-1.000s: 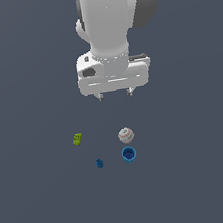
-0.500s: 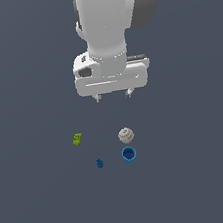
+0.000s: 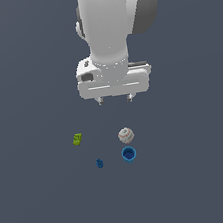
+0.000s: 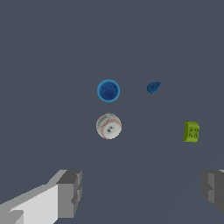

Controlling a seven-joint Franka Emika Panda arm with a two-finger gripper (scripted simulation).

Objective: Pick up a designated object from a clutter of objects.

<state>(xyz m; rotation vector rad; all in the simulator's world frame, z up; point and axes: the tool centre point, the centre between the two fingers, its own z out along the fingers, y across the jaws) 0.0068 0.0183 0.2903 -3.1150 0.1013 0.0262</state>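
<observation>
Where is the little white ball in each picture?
Exterior view: the white baseball lies below the end effector, just above the blue cup.
Wrist view: the baseball sits near the picture's middle.
Shared landmark: the blue cup, right beside it in both.

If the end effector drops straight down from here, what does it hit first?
Probably bare floor. The open end effector points down, and the wrist view puts the baseball ahead of the fingers, not between them. Depth is uncertain.
</observation>
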